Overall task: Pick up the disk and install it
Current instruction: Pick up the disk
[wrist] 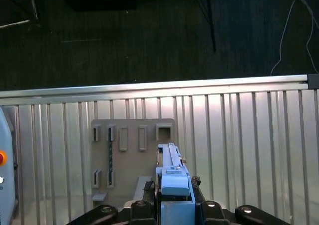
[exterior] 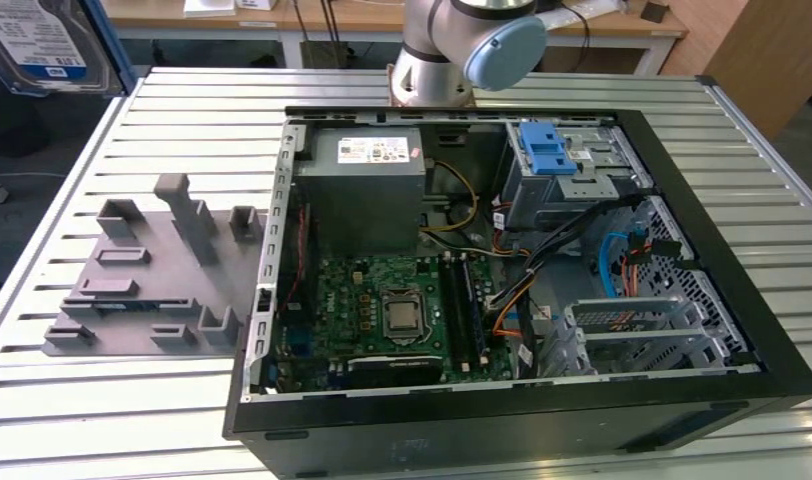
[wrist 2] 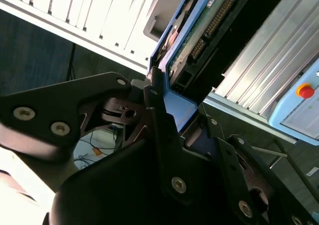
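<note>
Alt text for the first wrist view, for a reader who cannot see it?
The gripper clamps the disk, seen edge-on in its blue carrier, with a grey slotted fixture plate beneath it on a ribbed metal table. Dark floor lies beyond the table's edge.

At the exterior view's far left, the disk (exterior: 46, 50) is cut off by the picture's top and left edges, and the arm (exterior: 446, 55) is cut off at the top edge. In both wrist views the disk (wrist 2: 199, 30) (wrist: 172, 170) shows edge-on with its label face hidden. The gripper (wrist 2: 177, 103) (wrist: 172, 185) clamped on it covers one end.
</note>
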You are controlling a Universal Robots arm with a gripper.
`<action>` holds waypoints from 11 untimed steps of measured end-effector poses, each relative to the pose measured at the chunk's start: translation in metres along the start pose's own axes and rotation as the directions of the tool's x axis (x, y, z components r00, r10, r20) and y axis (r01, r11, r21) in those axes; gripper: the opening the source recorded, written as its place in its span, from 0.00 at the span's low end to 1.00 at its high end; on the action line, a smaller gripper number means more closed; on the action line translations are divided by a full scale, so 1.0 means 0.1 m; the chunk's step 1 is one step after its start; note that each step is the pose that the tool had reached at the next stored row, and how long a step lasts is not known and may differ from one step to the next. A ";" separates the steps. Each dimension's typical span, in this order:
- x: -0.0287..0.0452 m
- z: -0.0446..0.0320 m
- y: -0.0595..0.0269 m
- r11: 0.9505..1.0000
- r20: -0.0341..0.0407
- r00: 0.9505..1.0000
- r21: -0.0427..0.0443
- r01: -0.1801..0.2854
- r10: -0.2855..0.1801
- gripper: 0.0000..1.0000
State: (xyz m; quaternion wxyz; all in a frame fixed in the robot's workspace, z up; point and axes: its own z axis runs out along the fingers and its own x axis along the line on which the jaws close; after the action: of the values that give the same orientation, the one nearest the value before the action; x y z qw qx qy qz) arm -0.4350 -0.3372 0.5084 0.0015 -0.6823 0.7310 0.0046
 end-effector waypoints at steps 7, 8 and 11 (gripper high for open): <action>0.115 -0.001 -0.008 1.000 0.000 1.000 0.000 0.000 0.000 0.36; 0.136 -0.001 -0.009 1.000 0.000 1.000 0.000 0.000 0.000 0.36; 0.197 -0.002 -0.014 1.000 0.000 1.000 0.000 0.000 0.000 0.36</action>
State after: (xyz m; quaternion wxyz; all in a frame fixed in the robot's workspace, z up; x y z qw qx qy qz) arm -0.4350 -0.3569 0.5084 0.0015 -0.6823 0.7310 0.0046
